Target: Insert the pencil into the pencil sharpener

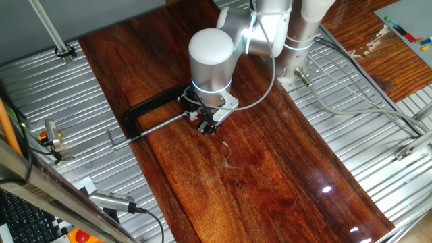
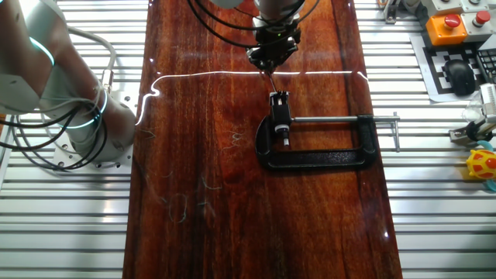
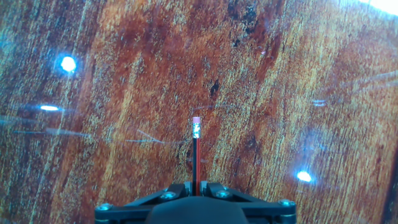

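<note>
My gripper is shut on the pencil, a thin dark red stick that points away from the hand, with a pale pink end over the wooden board. In the other fixed view the gripper hangs just beyond the black C-clamp, and the pencil points down toward it. The tiny black pencil sharpener sits in the clamp's mouth, a short gap from the pencil end. In one fixed view the gripper is beside the clamp, and the arm hides the sharpener.
The clamp's grey metal rod sticks out toward the board's edge. Slatted metal tables flank the wooden board. An orange stop button, a yellow toy and cables lie off the board.
</note>
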